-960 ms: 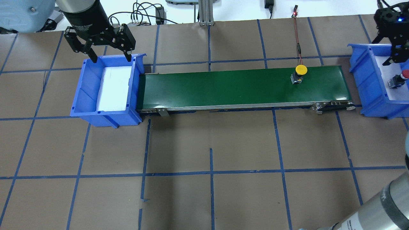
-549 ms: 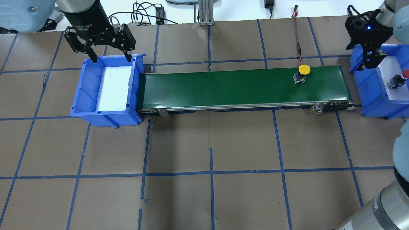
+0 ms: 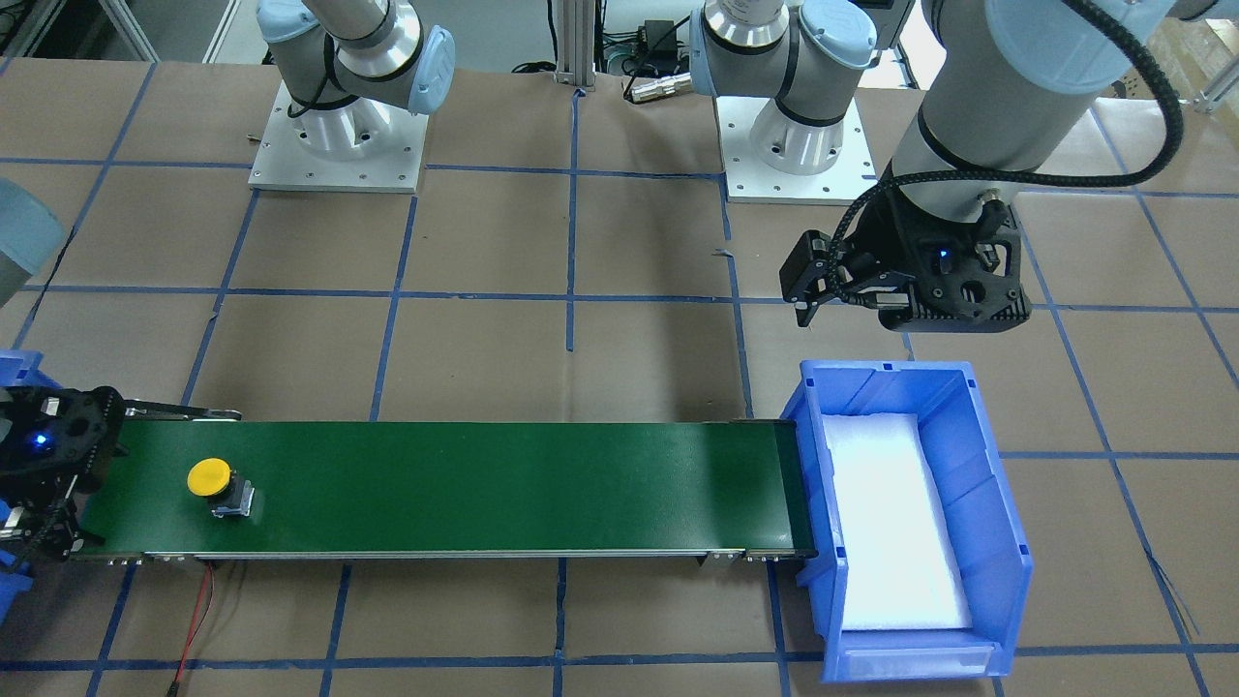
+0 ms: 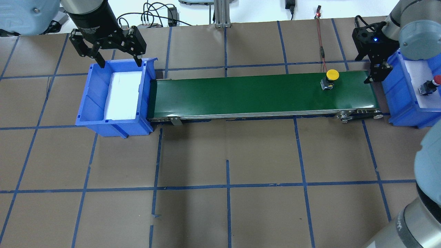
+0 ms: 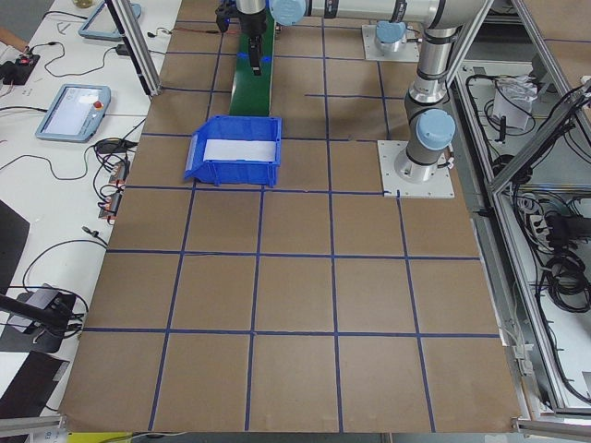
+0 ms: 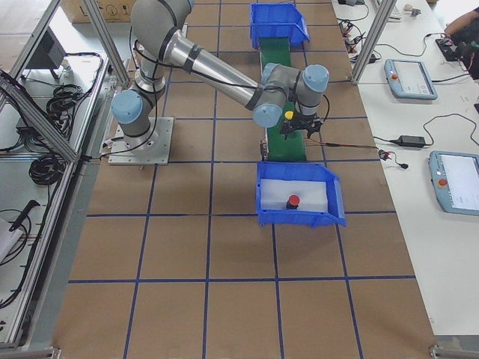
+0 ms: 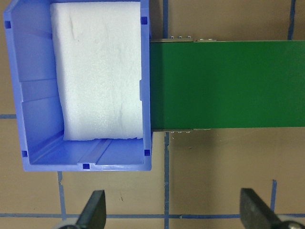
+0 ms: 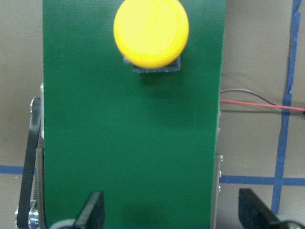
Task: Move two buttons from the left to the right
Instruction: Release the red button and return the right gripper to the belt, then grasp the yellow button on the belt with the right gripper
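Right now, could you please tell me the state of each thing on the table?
yellow button: upright on the conveyor belt, near its right end, ungripped.
red button: resting inside the right bin.
left bin: holds only a foam pad.
left gripper: open, empty, hovering by the left bin.
right gripper: open, empty, over the belt's right end.

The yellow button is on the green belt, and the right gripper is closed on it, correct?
No: the right gripper is open, apart from the yellow button, as the right wrist view shows. The button is on the green belt.
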Controlling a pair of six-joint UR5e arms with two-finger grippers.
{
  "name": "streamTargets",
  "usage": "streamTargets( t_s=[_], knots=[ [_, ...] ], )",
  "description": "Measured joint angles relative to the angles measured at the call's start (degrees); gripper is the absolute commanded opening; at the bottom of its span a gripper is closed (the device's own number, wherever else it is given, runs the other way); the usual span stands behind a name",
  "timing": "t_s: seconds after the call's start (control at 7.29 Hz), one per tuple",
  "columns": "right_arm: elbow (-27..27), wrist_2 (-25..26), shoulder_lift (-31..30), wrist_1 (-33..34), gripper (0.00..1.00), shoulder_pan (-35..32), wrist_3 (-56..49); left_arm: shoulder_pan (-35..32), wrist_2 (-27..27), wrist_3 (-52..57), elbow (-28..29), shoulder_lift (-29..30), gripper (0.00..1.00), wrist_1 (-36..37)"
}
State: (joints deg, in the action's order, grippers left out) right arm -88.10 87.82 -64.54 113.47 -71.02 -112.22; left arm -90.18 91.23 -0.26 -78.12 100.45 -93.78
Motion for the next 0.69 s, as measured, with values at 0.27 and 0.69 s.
streamTargets(
  t_s=[0.27,0.69],
  knots=[
    [-0.48,0.28,-0.28,0.47,1.0,-2.86,2.31,0.0,0.0,0.0,0.0,0.01,1.0,0.0],
    [-1.98,0.8,-0.53,1.89,1.0,-4.08,3.3,0.0,0.0,0.0,0.02,0.01,1.0,0.0]
  ],
)
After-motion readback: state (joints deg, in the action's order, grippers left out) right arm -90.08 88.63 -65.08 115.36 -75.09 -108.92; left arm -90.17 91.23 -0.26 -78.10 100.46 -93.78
